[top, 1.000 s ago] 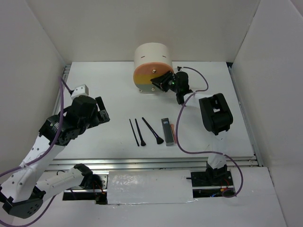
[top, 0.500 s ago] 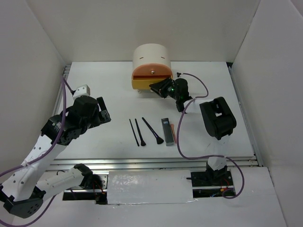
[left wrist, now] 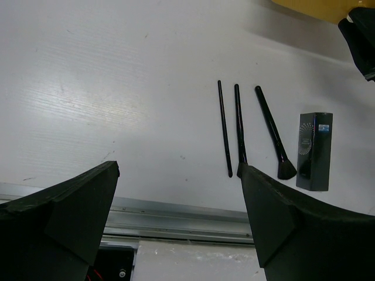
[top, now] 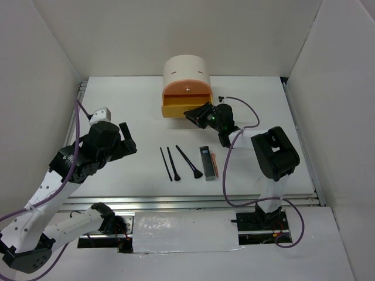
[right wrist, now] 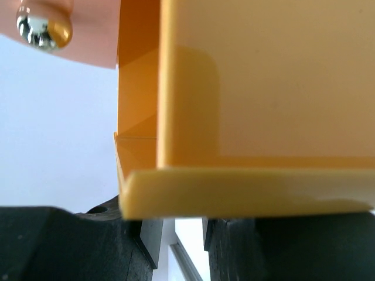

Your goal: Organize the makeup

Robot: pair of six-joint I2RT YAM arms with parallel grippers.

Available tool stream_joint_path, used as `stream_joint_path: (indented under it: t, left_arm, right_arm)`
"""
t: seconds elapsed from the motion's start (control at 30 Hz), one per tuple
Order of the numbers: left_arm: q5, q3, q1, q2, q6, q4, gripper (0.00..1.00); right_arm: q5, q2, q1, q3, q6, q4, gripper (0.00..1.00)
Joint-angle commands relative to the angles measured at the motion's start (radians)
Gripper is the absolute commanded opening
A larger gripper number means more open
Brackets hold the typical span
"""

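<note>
The makeup lies in a row at the table's middle front: two thin black sticks, a black flared-head brush, a dark grey box and salmon-pink sticks. No teal stick shows. My left gripper hangs open and empty to their left. Its wrist view shows the sticks, brush and box ahead. My right gripper is at the front of the pulled-out yellow drawer. In the right wrist view its jaws stand nearly closed under the drawer's front.
The cream cylindrical organizer stands at the back centre, an orange drawer front above the yellow one, its silver knob showing. White walls enclose left, back and right. A metal rail runs along the near edge. The right arm's cable loops beside the makeup.
My right gripper has drawn back toward the front and the yellow drawer has slid out of the organizer with it. The left arm has barely moved.
</note>
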Motion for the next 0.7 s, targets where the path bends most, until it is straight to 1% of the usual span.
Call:
stream_joint_path:
  t: [0.0,0.07,0.17,0.23,0.3,0.33,0.37,0.53,0.63,0.67]
  left_arm:
    - [0.01,-0.011,0.005,-0.022,0.01,0.023,0.99]
    - [0.012,-0.017,0.005,-0.033,0.009,0.025,0.99]
    - [0.016,-0.024,0.005,-0.043,0.006,0.023,0.99]
    - [0.019,-0.027,0.004,-0.049,0.003,0.023,0.99]
    - [0.022,-0.034,0.005,-0.054,0.003,0.023,1.0]
    - [0.022,-0.038,0.005,-0.057,0.001,0.023,0.99]
    - [0.024,-0.041,0.005,-0.059,0.003,0.025,0.99]
    - [0.036,-0.044,0.005,-0.03,0.007,0.035,0.99]
    - [0.044,-0.032,0.005,0.013,0.004,0.037,0.99]
    - [0.047,-0.029,0.005,0.027,0.003,0.039,0.99]
  right_arm:
    - [-0.023,-0.08,0.036,-0.034,0.013,0.032,0.27]
    - [-0.019,-0.089,0.041,-0.047,0.018,0.032,0.27]
    - [-0.014,-0.108,0.047,-0.061,0.015,0.027,0.32]
    - [-0.014,-0.12,0.047,-0.07,0.012,0.024,0.42]
    - [-0.01,-0.134,0.048,-0.078,0.009,0.023,0.63]
    - [-0.01,-0.138,0.05,-0.078,0.005,0.015,0.72]
    - [-0.014,-0.146,0.048,-0.073,0.002,0.004,0.79]
    - [-0.01,-0.201,0.05,-0.093,-0.034,-0.025,0.81]
    - [-0.008,-0.273,0.05,-0.125,-0.059,-0.052,0.81]
    - [-0.006,-0.32,0.05,-0.151,-0.065,-0.06,0.81]
